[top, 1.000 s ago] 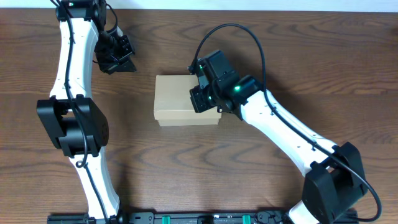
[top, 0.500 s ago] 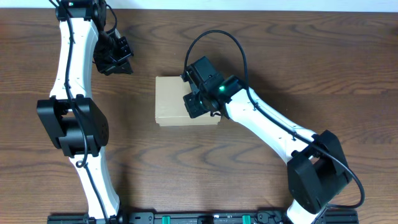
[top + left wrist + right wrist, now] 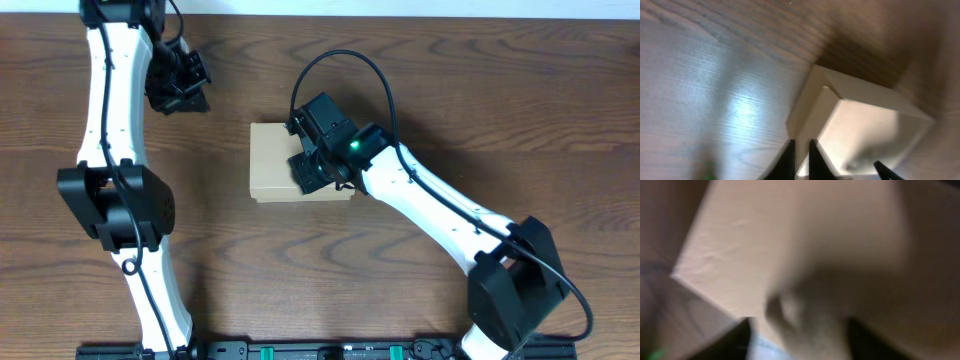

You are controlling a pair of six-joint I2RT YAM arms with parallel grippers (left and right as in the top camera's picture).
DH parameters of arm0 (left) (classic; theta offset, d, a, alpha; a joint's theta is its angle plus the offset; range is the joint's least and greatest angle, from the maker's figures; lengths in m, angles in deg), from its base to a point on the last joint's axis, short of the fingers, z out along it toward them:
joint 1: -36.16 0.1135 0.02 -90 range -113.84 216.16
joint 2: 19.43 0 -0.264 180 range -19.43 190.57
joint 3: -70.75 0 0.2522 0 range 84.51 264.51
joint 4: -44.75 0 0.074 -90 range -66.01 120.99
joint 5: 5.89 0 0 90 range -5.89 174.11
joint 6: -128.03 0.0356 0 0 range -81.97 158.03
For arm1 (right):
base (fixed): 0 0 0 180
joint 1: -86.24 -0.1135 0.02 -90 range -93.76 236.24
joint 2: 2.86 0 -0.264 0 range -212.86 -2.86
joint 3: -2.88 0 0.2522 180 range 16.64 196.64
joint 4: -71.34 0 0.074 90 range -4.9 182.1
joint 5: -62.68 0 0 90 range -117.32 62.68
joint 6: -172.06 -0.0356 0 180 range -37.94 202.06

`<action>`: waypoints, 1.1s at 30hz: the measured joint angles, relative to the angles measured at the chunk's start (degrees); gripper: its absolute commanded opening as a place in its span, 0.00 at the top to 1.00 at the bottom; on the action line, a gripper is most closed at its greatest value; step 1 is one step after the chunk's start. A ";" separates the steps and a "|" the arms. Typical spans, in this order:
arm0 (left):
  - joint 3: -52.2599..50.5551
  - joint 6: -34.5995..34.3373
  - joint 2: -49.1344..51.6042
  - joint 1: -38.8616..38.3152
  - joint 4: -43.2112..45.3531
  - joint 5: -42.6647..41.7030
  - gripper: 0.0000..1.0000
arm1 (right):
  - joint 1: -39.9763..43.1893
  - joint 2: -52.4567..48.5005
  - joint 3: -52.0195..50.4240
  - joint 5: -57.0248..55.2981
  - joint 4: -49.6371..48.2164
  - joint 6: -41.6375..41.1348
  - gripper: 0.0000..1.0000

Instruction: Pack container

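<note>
Two arms shifted: right fingers (image 3: 303,171) moved slightly toward left edge over closed container (image 3: 270,160); left fingers (image 3: 190,97) drawn toward far-left corner of surface (image 3: 250,270). Left fingers nearly closed, right fingers well apart; whether either are opening cannot be told.

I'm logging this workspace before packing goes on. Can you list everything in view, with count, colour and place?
container: one, tan-brown cardboard, lid down, mid-table
table: one, dark brown wood, beneath everything
mounting rail: one, black, along the bottom edge of the overhead view
left arm: one, white with black joints, left side
left gripper: one, black, apart from the container, beyond its far left corner
right arm: one, white with black joints, reaching in from the right
right gripper: one, black, over the container's right part; contact unclear
</note>
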 measured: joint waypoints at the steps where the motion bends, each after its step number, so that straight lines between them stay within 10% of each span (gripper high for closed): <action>1: 1.97 -0.11 0.00 0.00 -1.07 0.02 0.39 | -0.04 0.42 0.66 0.13 0.22 0.20 0.01; 3: 5.40 -0.17 0.00 0.00 -1.51 0.00 0.04 | 0.04 1.55 2.36 0.28 0.33 0.98 0.01; 17: 12.98 1.42 -3.52 0.00 -1.55 -5.92 0.05 | 6.12 14.32 8.50 -0.61 6.58 4.85 0.01; 33: 8.85 9.18 -35.43 -2.12 -1.53 -0.59 0.04 | 13.29 47.91 -4.79 -0.85 14.73 14.27 0.01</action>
